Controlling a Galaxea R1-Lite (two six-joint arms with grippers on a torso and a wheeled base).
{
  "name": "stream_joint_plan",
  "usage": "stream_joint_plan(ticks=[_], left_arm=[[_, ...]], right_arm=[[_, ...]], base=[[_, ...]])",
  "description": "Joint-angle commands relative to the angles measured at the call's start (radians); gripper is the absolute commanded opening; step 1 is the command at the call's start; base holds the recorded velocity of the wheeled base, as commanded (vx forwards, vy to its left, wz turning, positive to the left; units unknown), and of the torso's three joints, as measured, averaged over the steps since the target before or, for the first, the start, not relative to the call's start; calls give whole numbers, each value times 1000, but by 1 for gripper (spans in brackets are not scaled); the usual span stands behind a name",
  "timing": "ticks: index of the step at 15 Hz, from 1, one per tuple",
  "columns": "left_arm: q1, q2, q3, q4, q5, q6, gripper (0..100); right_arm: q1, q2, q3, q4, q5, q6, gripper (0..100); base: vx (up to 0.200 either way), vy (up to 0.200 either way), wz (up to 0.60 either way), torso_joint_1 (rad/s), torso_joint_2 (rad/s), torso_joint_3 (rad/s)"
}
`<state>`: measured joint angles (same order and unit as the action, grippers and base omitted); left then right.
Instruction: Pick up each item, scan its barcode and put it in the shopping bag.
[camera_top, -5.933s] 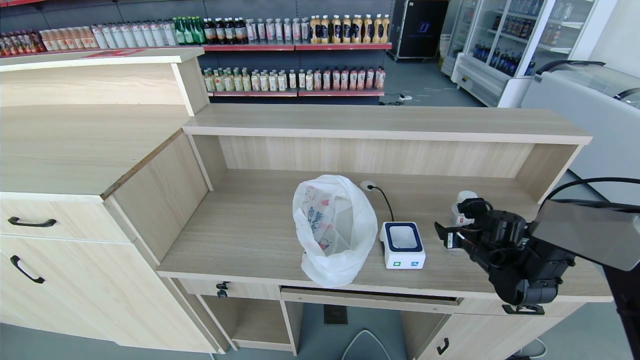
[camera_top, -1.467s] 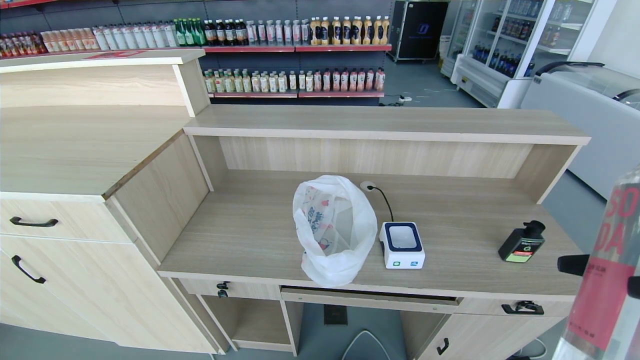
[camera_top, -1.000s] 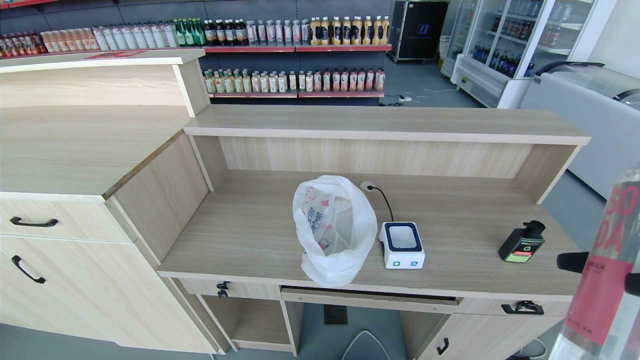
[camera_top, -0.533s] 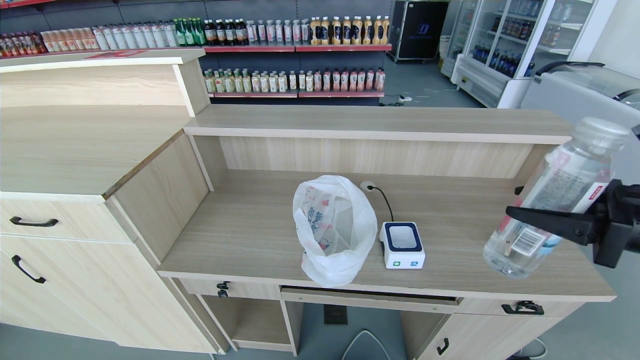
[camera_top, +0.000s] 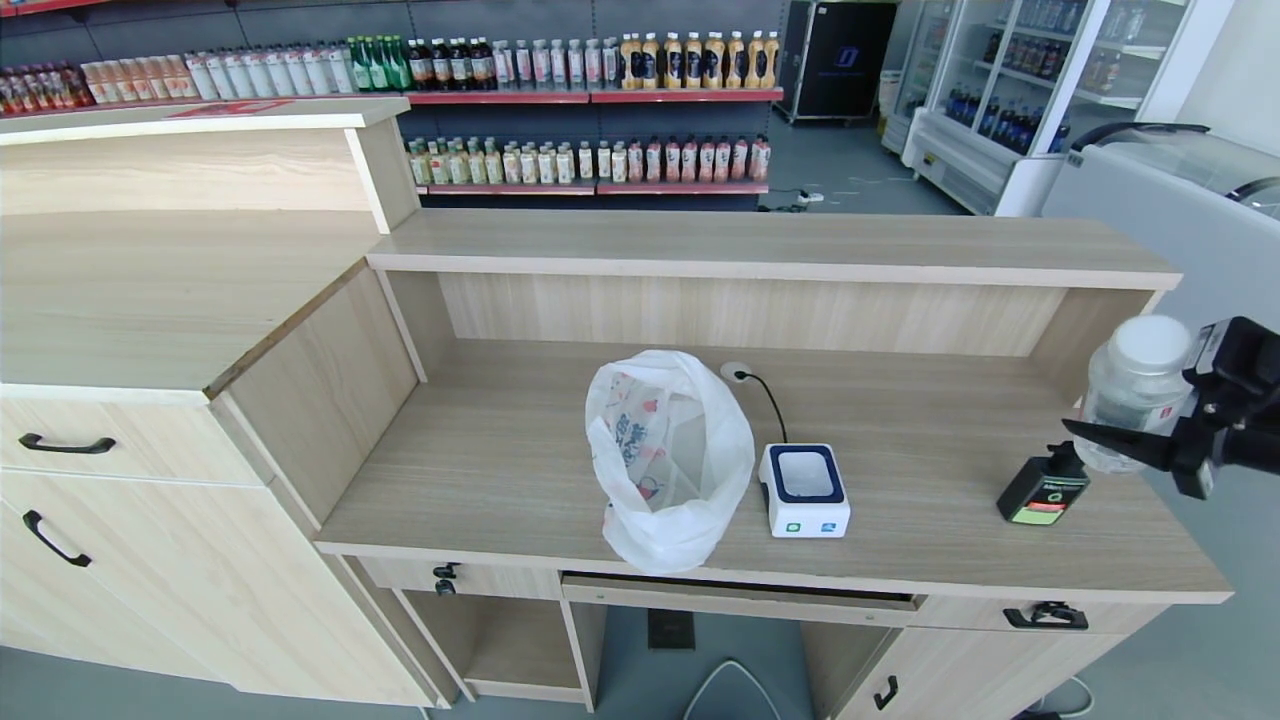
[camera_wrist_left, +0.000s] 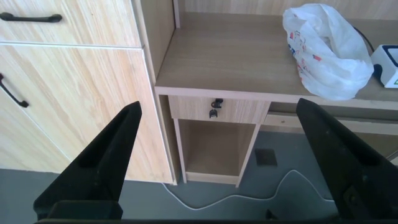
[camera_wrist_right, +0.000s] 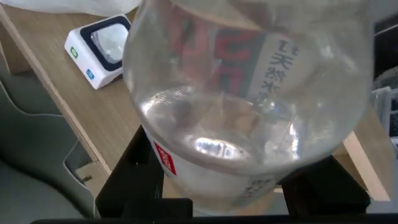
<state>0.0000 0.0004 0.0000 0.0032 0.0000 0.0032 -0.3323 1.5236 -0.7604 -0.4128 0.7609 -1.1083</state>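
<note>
Operator: Item location?

Technician: The clear plastic bottle with a white cap (camera_top: 1135, 385) is held in the air at the right end of the light wood counter (camera_top: 500, 460), cap uppermost. In the right wrist view its base (camera_wrist_right: 249, 93) sits close to the lens, with a red-printed label around the body.

Operator: Right gripper state?

Technician: The right gripper (camera_top: 1130, 440) is clamped on the bottle body, with one black finger (camera_top: 1100, 435) lying across its near side.

Operator: Items below it?

Technician: A small black item with a green and red label (camera_top: 1040, 490) stands on the counter just beneath the bottle. Whether the two are touching cannot be told.

Operator: Scanner and bag?

Technician: The white square barcode scanner with a dark window (camera_top: 805, 490) rests on the counter, well to the left of the bottle. A black cable (camera_top: 770, 405) runs from it toward the back of the counter. The white plastic shopping bag (camera_top: 670, 460) stands just beside the scanner on its left, with its mouth open.

Operator: Left gripper?

Technician: The left gripper (camera_wrist_left: 217, 106) is spread wide and holds nothing. It hangs low, in front of the counter's left end.
</note>
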Motion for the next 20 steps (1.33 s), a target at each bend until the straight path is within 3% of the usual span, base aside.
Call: stream_joint_plan(ticks=[1,5,9,13,20], left_arm=[[0,0,0,0,0,0,100],[0,0,0,0,0,0,100],[0,0,0,0,0,0,100],[0,0,0,0,0,0,100],[0,0,0,0,0,0,100]], right_arm=[[-43,73,-40,-1,32,-42,0],[-82,130,-109,-14,100,-232,0],[-34,165,-109,-87,115,-249,0],[13,300,-111,-212,212,-252,0],[62,457,-119,-205,307,-275,0]], base=[[0,0,0,0,0,0],[0,0,0,0,0,0],[0,0,600,1,-2,-1],[0,0,0,0,0,0],[0,0,0,0,0,0]])
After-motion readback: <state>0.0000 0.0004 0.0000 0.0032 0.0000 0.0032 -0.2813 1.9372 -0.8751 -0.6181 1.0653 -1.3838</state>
